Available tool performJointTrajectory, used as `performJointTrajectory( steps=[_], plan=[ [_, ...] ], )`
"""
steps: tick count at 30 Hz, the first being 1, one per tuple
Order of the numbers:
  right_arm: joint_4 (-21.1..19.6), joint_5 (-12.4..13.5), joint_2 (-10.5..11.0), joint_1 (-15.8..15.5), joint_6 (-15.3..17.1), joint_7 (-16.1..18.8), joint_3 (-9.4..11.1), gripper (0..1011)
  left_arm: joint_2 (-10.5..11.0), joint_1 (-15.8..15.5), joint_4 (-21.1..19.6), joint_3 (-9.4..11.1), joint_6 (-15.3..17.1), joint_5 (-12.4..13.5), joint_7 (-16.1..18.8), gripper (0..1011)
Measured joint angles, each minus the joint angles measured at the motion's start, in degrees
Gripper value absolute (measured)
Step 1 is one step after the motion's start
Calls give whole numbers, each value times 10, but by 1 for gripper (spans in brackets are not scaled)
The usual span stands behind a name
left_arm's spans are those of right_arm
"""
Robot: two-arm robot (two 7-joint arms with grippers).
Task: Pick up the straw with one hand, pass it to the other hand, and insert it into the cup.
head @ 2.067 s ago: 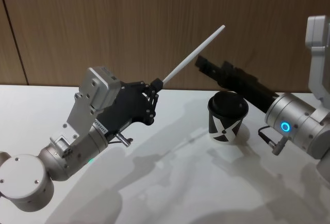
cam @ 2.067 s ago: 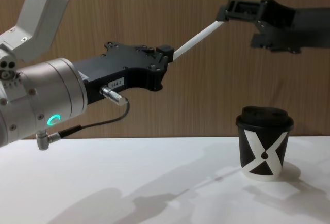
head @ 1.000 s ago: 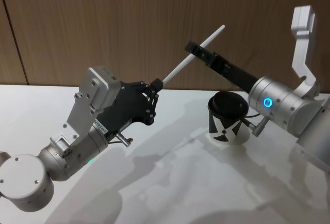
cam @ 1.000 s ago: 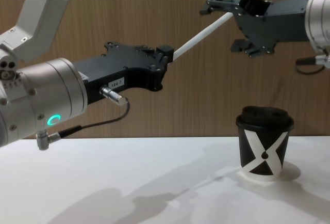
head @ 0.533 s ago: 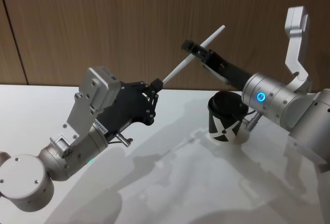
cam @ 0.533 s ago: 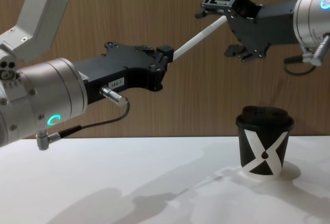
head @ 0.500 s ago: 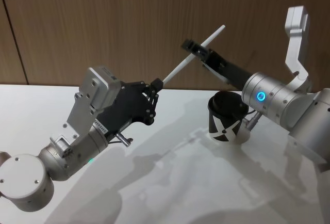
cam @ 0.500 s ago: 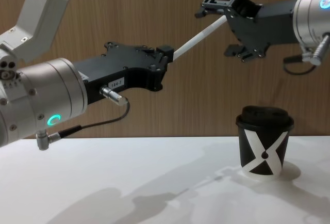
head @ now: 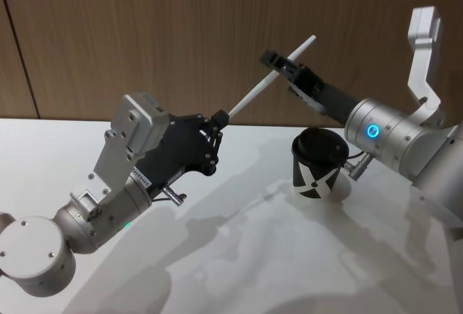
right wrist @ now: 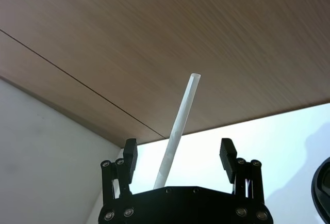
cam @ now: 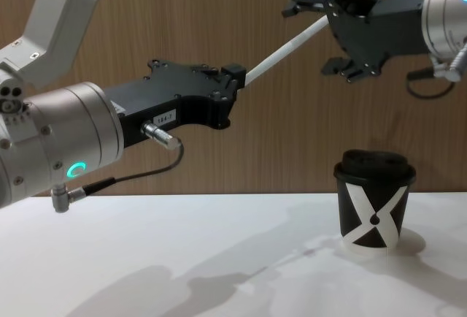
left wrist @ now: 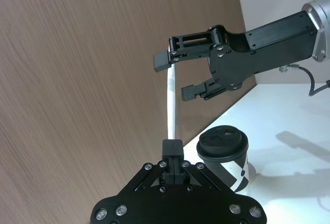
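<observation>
Grip is tight on the left: the left gripper (head: 217,120) (cam: 237,76) is pinched on the lower end of the straw (head: 255,95) (cam: 281,52), high above the table (head: 239,256). The straw slants up and rightward, and there's the right gripper (head: 281,71) (left wrist: 175,77) (right wrist: 178,157), jaws spread wide, one finger either side of its upper part, tip poking past them. It runs nearer one finger; contact unclear. Below right, the lidded cup (head: 318,162) (cam: 373,200) stands alone, open air above it.

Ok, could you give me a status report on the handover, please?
Left claw shut on straw, mid-air. Right claw open around its upper part. Cup upright, lid on.
</observation>
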Motion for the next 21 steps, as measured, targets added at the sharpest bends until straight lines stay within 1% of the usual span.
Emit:
performJointTrajectory(
  steps=[13, 17, 18, 19, 20, 21],
  plan=[
    [-11, 11, 0, -4, 4, -7, 6, 1001, 0, 0, 0, 0, 0, 0, 0, 0],
    [-12, 12, 0, -5, 5, -9, 7, 944, 0, 0, 0, 0, 0, 0, 0, 0],
    [-13, 12, 0, -5, 5, -9, 7, 905, 0, 0, 0, 0, 0, 0, 0, 0],
    [-13, 12, 0, -5, 5, -9, 7, 905, 0, 0, 0, 0, 0, 0, 0, 0],
    [-13, 13, 0, -5, 5, -9, 7, 870, 0, 0, 0, 0, 0, 0, 0, 0],
    [-13, 13, 0, -5, 5, -10, 7, 861, 0, 0, 0, 0, 0, 0, 0, 0]
  ],
)
